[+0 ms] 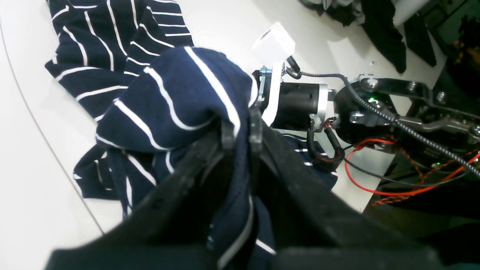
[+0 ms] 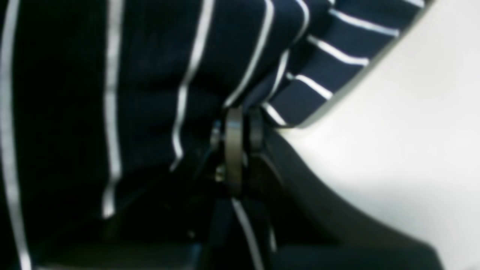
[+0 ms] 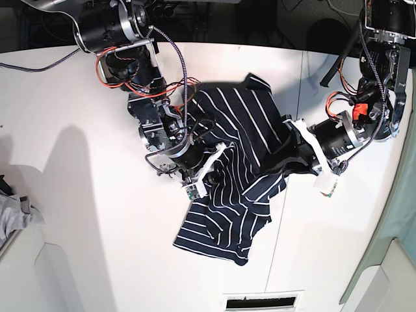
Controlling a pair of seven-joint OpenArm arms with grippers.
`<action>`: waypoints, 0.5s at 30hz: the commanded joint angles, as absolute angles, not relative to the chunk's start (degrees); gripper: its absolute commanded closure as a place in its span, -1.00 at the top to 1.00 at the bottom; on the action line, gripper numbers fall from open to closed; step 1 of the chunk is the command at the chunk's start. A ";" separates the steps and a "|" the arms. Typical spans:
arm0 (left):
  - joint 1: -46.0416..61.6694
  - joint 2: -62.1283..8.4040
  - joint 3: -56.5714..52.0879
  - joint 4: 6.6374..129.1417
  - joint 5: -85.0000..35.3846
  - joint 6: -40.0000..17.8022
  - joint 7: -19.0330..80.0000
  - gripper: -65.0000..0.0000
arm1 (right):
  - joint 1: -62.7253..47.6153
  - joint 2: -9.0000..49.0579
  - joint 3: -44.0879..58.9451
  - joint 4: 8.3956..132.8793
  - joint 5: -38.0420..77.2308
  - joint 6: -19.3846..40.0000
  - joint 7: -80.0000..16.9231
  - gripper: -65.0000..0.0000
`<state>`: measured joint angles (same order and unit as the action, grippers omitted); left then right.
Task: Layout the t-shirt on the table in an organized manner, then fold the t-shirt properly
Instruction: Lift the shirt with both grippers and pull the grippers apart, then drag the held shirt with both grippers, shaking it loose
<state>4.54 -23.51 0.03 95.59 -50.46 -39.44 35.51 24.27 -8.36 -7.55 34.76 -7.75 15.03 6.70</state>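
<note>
In the left wrist view, the left gripper [image 1: 240, 135] is clenched on a raised fold of the t-shirt [image 1: 165, 101], the navy cloth pinched between its two dark fingertips at the frame's centre. The fingers' lower bodies fill the bottom of the frame as a dark blur, hiding the cloth beneath. More of the shirt lies flat on the table [image 1: 33, 168] at upper left, cut off by the top edge. At right, the other arm [image 1: 300, 101] with its wiring shows; its own tip is hidden behind the bunched fabric. Dark cloth at upper right is too cut off to identify. No writing can be read.

In the right wrist view, the right gripper [image 2: 240, 131] has its fingertips pressed together on a striped fold of the t-shirt [image 2: 150, 75], which fills the left and upper frame, soft and out of focus. The bare table [image 2: 412, 112] occupies the right side. The bottom is dark and indistinct.

In the base view, the t-shirt [image 3: 231, 188] lies crumpled across the middle of the table [image 3: 78, 227], with both arms reaching into it from left and right. Both grippers' tips are buried in the cloth here. A grey cloth [image 3: 14, 218] is cut off by the left edge. No label is legible.
</note>
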 commanded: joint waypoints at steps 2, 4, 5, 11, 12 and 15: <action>3.31 -24.14 -0.36 96.57 -50.96 -39.88 33.34 -1.00 | 25.19 -8.36 -7.62 36.88 -10.44 14.79 6.72 -1.00; 2.83 -24.25 -0.56 96.57 -49.60 -39.88 33.21 -1.00 | 25.12 -8.12 -7.62 39.68 -11.68 14.79 6.68 -1.00; 2.50 -24.58 -0.84 96.57 -49.21 -39.88 33.15 -1.00 | 24.84 -7.81 -7.62 42.04 -11.79 14.79 6.66 -1.00; -0.19 -27.22 -7.84 96.57 -52.53 -39.88 33.04 -1.00 | 18.48 -4.36 -7.51 67.68 -11.55 14.83 2.83 -1.00; -0.62 -27.66 -9.47 96.57 -53.65 -39.90 33.04 -1.00 | 17.10 -3.57 -7.51 72.90 -11.51 14.83 1.45 -1.00; -1.96 -28.95 -12.86 96.57 -56.14 -40.00 34.44 -1.00 | 14.00 -1.43 -7.53 87.15 -8.16 16.16 -5.82 -1.00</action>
<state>-0.84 -27.83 -12.21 95.61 -54.89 -39.68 36.05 12.82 -1.37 -7.64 86.56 -7.79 16.82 -7.77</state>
